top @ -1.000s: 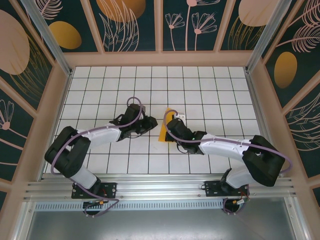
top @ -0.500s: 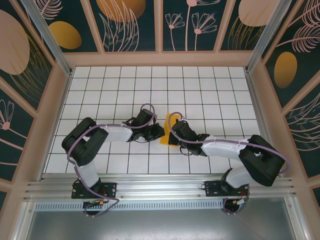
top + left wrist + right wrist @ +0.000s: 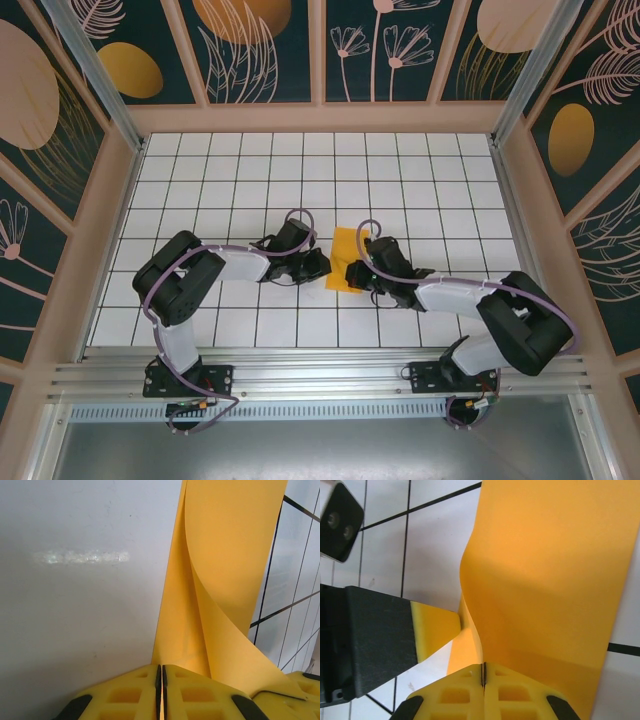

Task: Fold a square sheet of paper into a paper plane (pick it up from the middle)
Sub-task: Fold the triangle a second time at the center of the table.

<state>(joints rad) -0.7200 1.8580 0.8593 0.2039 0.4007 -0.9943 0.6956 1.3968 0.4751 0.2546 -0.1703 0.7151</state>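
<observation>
Now | sheet (image 3: 346, 256): 1 | tools: 2 | left tool (image 3: 160, 674) clamps it | right tool (image 3: 483, 674) clamps it

Edges of the square sheet of paper (image 3: 345, 262) out of sight within left fingers (image 3: 125, 695) and right fingers (image 3: 450, 696)

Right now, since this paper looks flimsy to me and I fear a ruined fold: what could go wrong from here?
1. The left fingers and right fingers both pinch the paper close together; if the arms pull apart, it might tear or slip free.
2. The paper bows in a loose curl rather than lying flat, so pressing it down now may set a crooked crease.
</observation>
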